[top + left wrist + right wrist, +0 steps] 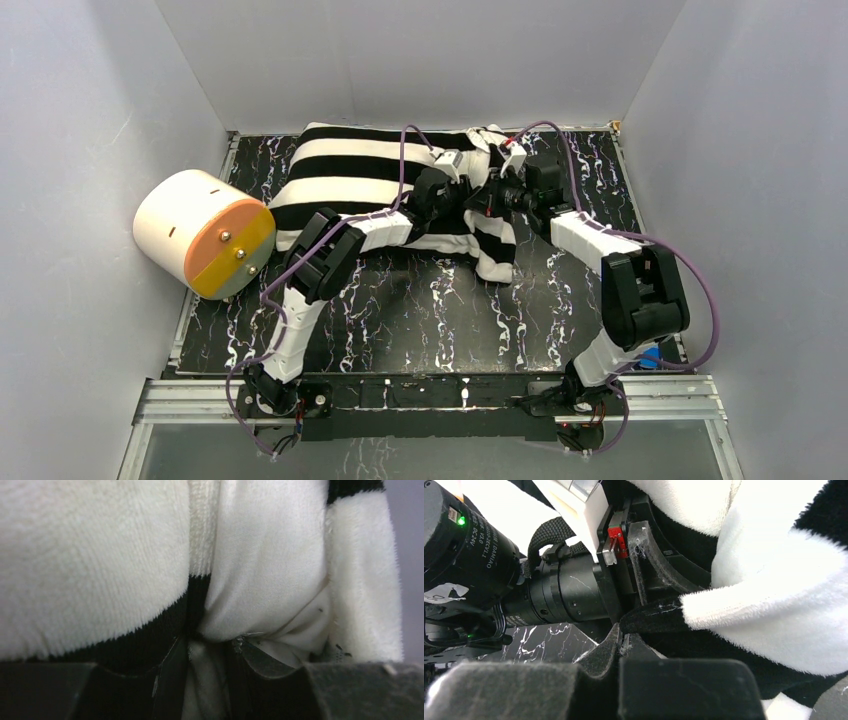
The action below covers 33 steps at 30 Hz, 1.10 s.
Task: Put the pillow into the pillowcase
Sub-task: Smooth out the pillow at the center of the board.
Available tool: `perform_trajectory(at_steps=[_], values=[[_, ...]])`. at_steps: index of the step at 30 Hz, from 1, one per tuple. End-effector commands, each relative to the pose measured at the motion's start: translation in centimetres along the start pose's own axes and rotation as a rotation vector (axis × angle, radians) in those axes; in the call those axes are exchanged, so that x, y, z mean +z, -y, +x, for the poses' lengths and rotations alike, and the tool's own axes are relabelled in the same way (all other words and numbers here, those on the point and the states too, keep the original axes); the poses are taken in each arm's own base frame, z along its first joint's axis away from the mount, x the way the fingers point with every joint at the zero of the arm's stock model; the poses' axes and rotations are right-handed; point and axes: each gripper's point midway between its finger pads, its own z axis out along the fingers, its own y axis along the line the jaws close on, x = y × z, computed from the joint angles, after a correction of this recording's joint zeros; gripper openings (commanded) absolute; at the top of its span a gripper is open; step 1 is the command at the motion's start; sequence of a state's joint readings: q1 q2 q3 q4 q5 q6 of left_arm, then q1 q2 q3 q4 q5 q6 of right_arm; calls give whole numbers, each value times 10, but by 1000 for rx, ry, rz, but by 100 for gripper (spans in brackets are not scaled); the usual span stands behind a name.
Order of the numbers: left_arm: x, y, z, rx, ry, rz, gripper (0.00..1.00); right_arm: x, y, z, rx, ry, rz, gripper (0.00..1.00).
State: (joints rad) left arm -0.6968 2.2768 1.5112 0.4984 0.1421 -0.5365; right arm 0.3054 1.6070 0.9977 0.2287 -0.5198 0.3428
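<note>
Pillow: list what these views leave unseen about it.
- Left wrist: pillow cut off by the edges and the pillowcase; left gripper pinches one fold only.
- Top view: left arm and right arm cover the pillowcase's open end; how far the pillow is in cannot be told.
- Right wrist: left arm blocks the opening beyond the hem pinched by the right gripper.

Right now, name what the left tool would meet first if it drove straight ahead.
The pillow: the left tool apparently grips its white fabric, with the striped pillowcase close on both sides.
</note>
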Motion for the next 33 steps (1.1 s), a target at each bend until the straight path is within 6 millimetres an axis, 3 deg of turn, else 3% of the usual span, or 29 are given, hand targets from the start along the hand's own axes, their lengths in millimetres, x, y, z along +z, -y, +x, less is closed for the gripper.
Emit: perform_trajectory(at_steps=[1,3,5,8,11,16,20,24,29,33], values=[[-49,-94,187,-98,-530,-288,31,17,-29,-2,-101,11,-159,0],[-57,-76,162,-97,-484,-255,31,8,-15,9,-42,-22,-124,0],[-66,-53,131,-98,-436,-196,34,-7,-5,10,-9,-18,-38,12],[-83,-9,76,-82,-360,-86,42,-37,7,-8,-20,15,158,25],[-104,28,26,-66,-250,2,44,-68,16,-20,-17,20,303,31],[-129,62,-38,-31,-94,50,49,-100,18,-48,-19,108,399,43],[-135,70,-72,20,19,44,51,-109,16,-74,-53,171,432,47],[-124,62,-102,99,104,-37,51,-108,25,-100,-72,217,458,47],[-96,57,-131,206,170,-116,53,-92,37,-128,-75,224,451,51],[-63,48,-135,265,173,-169,55,-74,55,-135,-70,209,456,52]])
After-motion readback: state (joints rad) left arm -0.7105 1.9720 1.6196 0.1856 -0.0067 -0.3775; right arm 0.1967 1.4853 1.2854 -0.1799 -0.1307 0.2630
